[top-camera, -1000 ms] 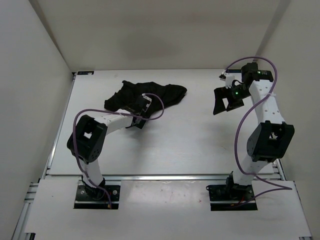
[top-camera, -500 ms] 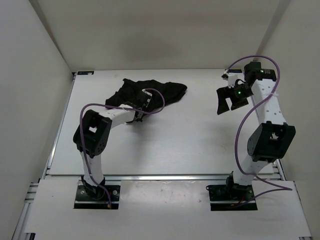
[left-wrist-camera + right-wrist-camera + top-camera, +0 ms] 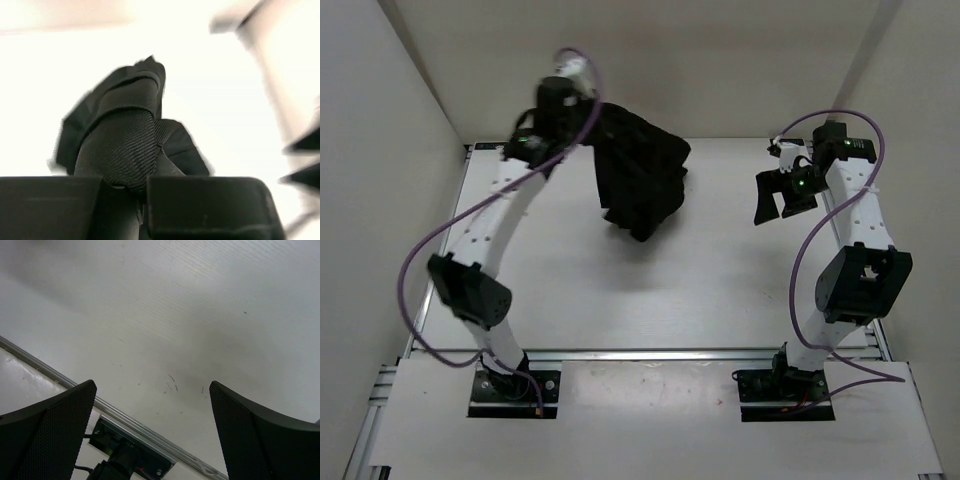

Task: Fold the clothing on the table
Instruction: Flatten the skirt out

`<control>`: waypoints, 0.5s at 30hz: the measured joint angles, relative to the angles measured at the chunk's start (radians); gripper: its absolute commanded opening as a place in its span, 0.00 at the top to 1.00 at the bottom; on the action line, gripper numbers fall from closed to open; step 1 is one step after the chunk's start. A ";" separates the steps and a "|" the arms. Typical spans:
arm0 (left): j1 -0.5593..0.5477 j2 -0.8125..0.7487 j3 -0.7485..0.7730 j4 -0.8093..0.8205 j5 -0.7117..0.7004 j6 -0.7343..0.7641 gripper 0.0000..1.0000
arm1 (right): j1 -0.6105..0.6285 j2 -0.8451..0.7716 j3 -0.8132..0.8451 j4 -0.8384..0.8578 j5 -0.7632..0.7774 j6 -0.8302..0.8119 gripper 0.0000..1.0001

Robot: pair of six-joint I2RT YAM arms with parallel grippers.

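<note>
Since a second ago the left arm has swung up from a low reach over the cloth to a tall arch, and the clothing, a limp, wrinkled black fabric garment that lay spread at the far left of the table, now hangs bunched in the air. The right arm has barely shifted. The left gripper, a black two-finger claw, is clenched on a fold of the clothing. The left wrist view shows ribbed black cloth squeezed between the two pads and bulging out beyond them. The garment hangs from this one pinch point, so its long axis runs down from the claw. In the top view it trails down and to the right, over the far middle of the large flat white table. Whether its lowest corner brushes the tabletop or hangs just clear cannot be told from these views. The right gripper, a matching black claw, stands spread wide and empty, well apart to the right of the cloth. Its own camera shows bare tabletop, the metal edge rail and a black arm base between its fingers. The free lower end of the garment lies toward that empty claw, not toward the left arm's base. So the step in hand looks like lifting the cloth to shake it open. Any second grasp to spread it would likely fall to the right arm, reaching leftward for the dangling edge.
</note>
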 measured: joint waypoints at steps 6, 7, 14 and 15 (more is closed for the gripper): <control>0.484 -0.364 -0.566 0.230 0.290 -0.279 0.02 | 0.028 0.000 0.007 0.000 -0.009 0.005 0.01; 0.521 -0.400 -0.660 0.238 0.307 -0.306 0.01 | 0.032 0.000 0.008 0.000 -0.012 0.005 0.00; 0.379 -0.455 -0.852 0.106 0.376 -0.303 0.01 | 0.032 0.000 0.008 -0.001 -0.034 0.008 0.01; 0.357 -0.463 -0.851 0.090 0.375 -0.292 0.01 | 0.035 0.000 0.008 -0.001 -0.034 0.010 0.01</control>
